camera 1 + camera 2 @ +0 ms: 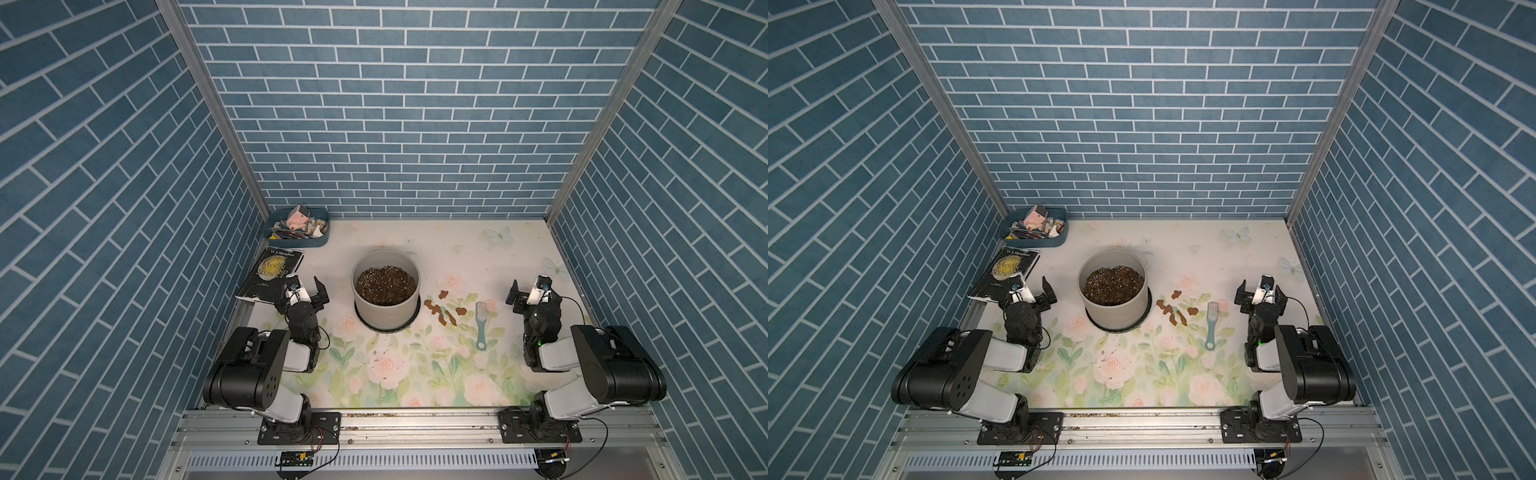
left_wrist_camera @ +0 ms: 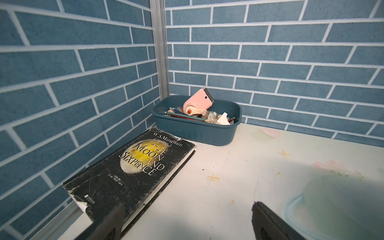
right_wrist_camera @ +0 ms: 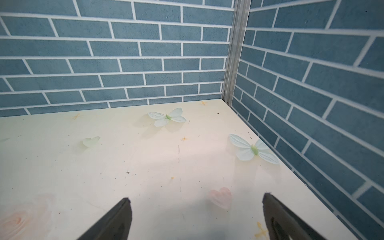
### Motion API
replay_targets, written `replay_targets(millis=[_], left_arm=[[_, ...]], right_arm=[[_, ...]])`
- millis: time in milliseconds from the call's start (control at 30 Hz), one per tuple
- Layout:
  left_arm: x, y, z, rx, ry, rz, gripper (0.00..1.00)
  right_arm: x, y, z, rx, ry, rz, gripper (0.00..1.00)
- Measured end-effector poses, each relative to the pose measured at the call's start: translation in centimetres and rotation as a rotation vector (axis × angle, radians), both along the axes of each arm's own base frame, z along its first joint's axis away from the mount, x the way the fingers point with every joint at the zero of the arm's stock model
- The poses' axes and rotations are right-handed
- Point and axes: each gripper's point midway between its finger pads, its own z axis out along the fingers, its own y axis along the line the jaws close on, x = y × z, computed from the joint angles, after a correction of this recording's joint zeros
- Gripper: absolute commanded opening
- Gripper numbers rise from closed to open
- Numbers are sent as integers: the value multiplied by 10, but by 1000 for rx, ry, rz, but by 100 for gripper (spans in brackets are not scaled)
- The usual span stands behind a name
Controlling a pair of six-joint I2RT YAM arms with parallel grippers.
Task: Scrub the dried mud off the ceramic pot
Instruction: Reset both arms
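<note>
Both grippers wide open, nothing grabbed.
The ceramic pot sits between left gripper and right gripper; dried mud flakes and brush lie beside it.

Evenly lit from overhead, pretty bright, nothing blown out. Soft short shadows only; the dark crescent at the base of the wide light-grey ceramic pot in both top views is a black saucer. Slight sheen on the glossy white floral tabletop in the right wrist view. Strong wide-angle bending of the blue brick-pattern walls toward the edges. Close-up black fingers blurry and out of focus in the wrist views, plus a smeared grey-green blob in the left wrist view's corner.
</note>
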Motion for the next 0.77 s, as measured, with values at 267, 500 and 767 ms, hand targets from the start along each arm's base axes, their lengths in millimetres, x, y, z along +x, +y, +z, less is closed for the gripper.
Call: replay_targets(millis=[267, 500, 767], left_arm=[[0, -1, 1, -1, -6, -5, 100], [1, -1, 1, -1, -6, -7, 100], [1, -1, 1, -1, -6, -8, 100]], right_arm=[[0, 0, 0, -16, 3, 3, 100], [0, 0, 0, -17, 3, 3, 100], [2, 2, 2, -16, -4, 8, 100]])
